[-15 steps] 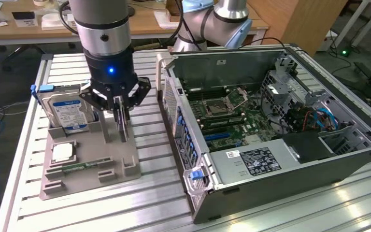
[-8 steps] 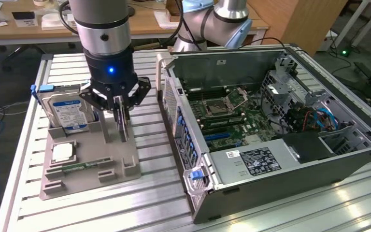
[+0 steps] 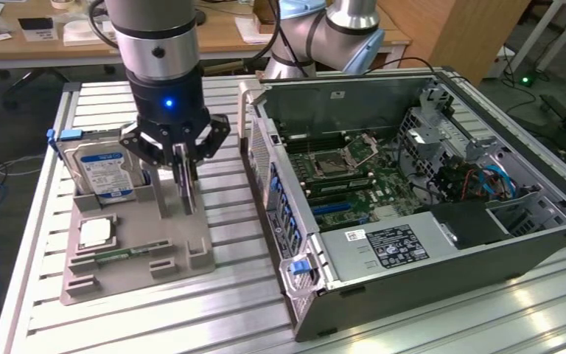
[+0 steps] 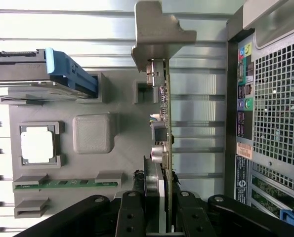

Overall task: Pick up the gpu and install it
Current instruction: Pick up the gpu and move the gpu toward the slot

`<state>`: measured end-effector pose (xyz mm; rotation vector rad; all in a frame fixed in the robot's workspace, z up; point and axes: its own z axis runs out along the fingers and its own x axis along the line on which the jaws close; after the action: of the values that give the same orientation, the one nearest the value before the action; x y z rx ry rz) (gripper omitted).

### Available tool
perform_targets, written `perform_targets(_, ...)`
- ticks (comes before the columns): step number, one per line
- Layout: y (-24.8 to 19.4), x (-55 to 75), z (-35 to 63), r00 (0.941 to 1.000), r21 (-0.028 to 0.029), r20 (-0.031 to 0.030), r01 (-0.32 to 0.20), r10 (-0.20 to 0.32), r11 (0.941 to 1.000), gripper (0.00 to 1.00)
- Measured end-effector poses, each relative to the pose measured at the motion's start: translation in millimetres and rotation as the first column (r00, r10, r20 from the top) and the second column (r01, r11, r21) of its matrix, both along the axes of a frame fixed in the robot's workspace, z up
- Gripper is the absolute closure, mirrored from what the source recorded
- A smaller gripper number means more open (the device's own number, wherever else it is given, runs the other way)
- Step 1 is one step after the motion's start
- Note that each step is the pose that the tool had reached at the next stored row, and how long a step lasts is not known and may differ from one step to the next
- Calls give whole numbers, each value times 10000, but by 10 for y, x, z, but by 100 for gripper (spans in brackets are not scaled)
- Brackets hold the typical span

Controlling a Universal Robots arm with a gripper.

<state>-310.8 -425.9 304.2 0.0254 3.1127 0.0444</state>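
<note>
The gpu [image 3: 186, 193] [image 4: 165, 123] was held upright and edge-on by the end effector [image 3: 180, 168] [image 4: 159, 218], whose fingers were closed on the card's upper edge. It was placed over the grey tray [image 3: 155, 240] at the exterior view's left, just right of the hard drive [image 3: 106, 169] and well apart from the open case [image 3: 441, 295] at the exterior view's right. Whether its lower edge was clear of the tray's slot could not be told.

Several risks were judged likely. The card was pinched by one thin edge only, so a tilt in the grip could be caused by a quick move, and the contacts would then be presented askew to the board's slot. The metal bracket [image 4: 159, 34] projected past the card's end and could be caught on the case's left wall during a crossing. If the lower edge was seated in the tray, the tray could be dragged across the counter [image 3: 244, 313] by a lift.
</note>
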Motion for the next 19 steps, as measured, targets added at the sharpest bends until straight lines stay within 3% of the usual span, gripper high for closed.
perform_targets(19, 0, 0, 184, 10000, 18, 0, 0, 0, 10000, 72)
